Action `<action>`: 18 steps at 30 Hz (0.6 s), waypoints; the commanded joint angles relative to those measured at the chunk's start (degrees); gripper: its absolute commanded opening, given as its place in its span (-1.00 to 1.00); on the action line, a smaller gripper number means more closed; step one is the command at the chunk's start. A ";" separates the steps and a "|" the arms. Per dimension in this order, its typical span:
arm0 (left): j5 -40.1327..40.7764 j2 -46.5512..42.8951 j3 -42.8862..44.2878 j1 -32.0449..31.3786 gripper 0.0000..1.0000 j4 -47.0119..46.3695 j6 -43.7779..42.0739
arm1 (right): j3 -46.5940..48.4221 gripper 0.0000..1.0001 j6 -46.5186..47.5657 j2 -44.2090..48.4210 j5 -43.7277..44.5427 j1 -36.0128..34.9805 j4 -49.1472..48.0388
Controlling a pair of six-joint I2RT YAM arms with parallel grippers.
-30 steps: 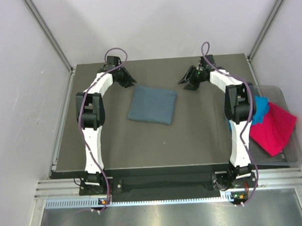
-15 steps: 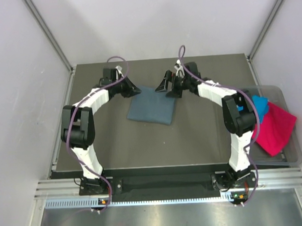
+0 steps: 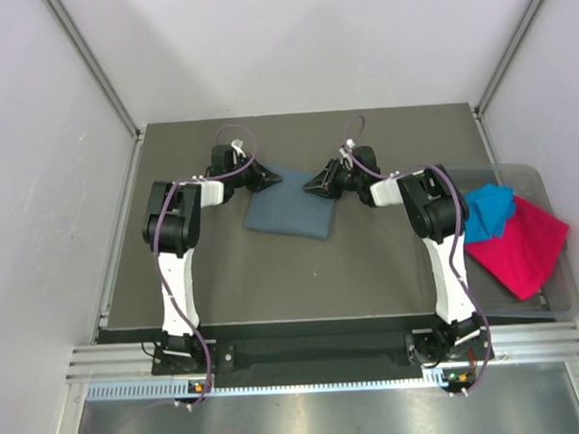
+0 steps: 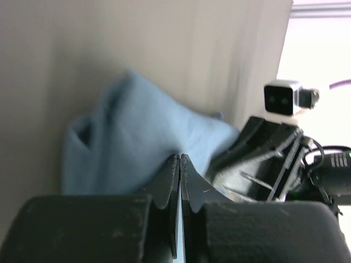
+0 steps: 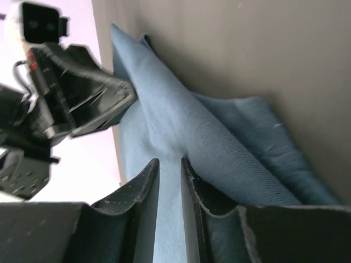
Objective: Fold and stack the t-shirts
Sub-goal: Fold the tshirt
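The slate-blue t-shirt (image 3: 291,207) lies folded into a rectangle in the middle of the dark table (image 3: 273,285). My left gripper (image 3: 273,179) sits at its far left corner, jaws shut, with the cloth (image 4: 126,142) peaking up right at the tips (image 4: 180,156). At the far right corner my right gripper (image 3: 310,185) is slightly open over the shirt (image 5: 181,120), with a narrow gap between its fingers (image 5: 169,160). A raised ridge of cloth runs between the two grippers. The turquoise t-shirt (image 3: 486,211) and the magenta t-shirt (image 3: 521,247) lie crumpled at the right.
A clear plastic tub (image 3: 562,296) at the table's right edge holds the turquoise and magenta shirts. Both forearms stretch inward over the far half of the table. Walls and metal posts close in the back and sides.
Both grippers swung inward from the table's far side onto the slate-blue shirt's far edge. The right one closed partway; the left one shut.
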State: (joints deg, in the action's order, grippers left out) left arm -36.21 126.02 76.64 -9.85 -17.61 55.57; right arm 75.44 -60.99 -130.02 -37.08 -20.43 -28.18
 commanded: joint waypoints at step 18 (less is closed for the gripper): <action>1.58 13.99 15.11 3.43 -0.91 0.46 -4.33 | 16.92 -0.31 2.45 -12.28 -0.19 11.37 7.52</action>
State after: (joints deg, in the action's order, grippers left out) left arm -37.89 137.23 88.47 -8.10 -20.86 55.11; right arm 89.08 -61.65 -139.96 -41.06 -10.52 -27.16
